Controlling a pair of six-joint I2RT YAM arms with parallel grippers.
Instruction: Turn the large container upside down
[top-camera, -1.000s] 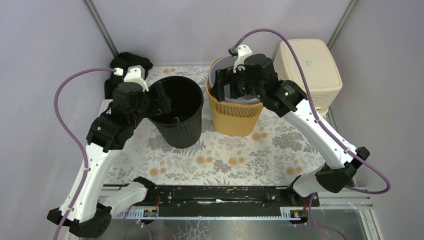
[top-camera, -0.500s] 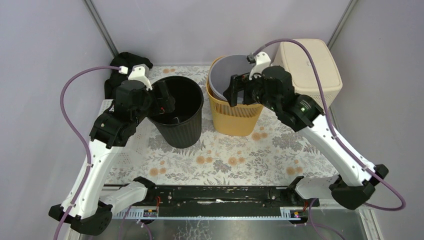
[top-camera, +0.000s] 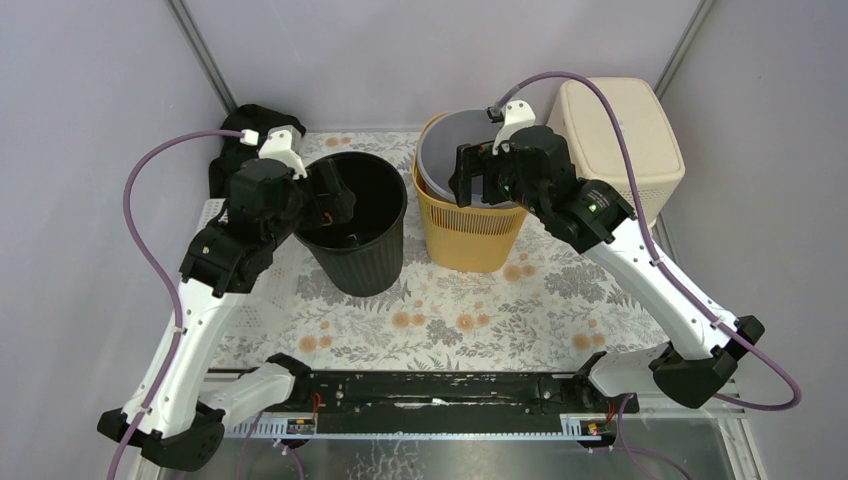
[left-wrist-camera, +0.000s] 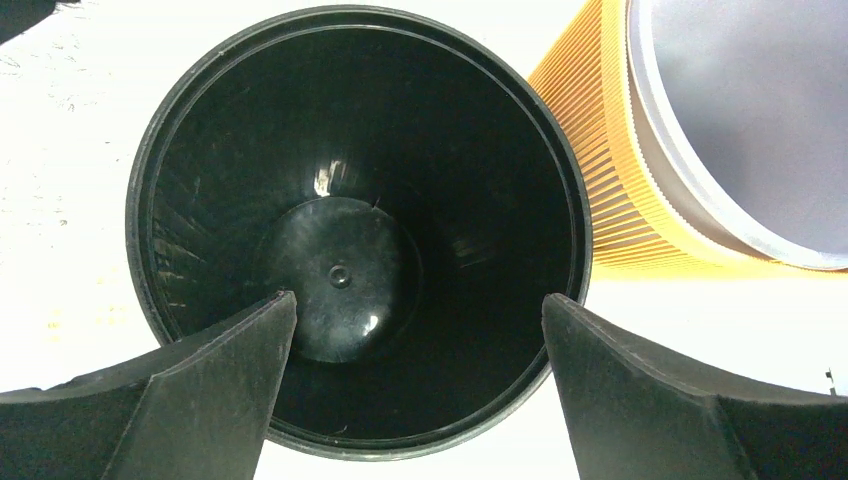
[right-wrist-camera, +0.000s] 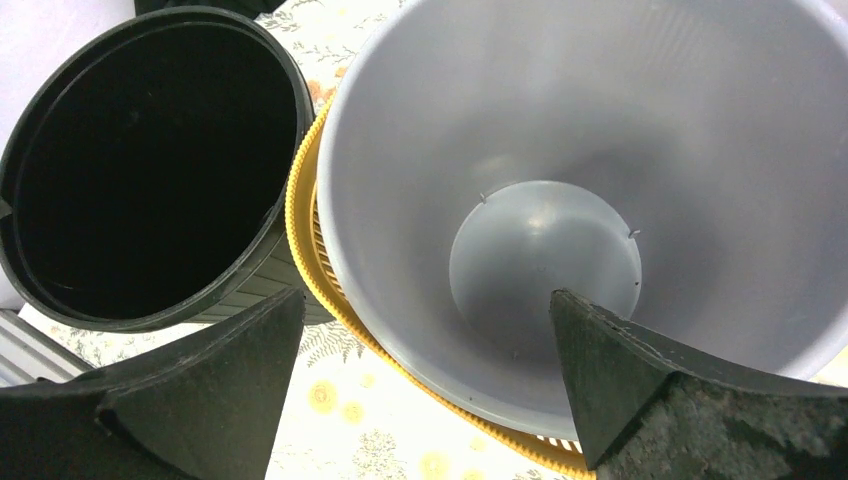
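Two upright open containers stand side by side on the flowered mat. On the left is a black ribbed bin. On the right is a yellow slatted basket with a grey bin nested inside it. Which of them counts as the large container I cannot tell. My left gripper hangs open above the black bin's near-left rim, touching nothing. My right gripper hovers open over the grey bin's near rim, holding nothing.
A beige plastic box sits bottom-up at the back right, close behind the right arm. A black bundle lies at the back left corner. Purple walls close in on three sides. The black bin and yellow basket nearly touch.
The right arm swung right over the basket, then eased back left, its elbow ending further right. The left arm shifted only slightly. Both grippers stayed open.
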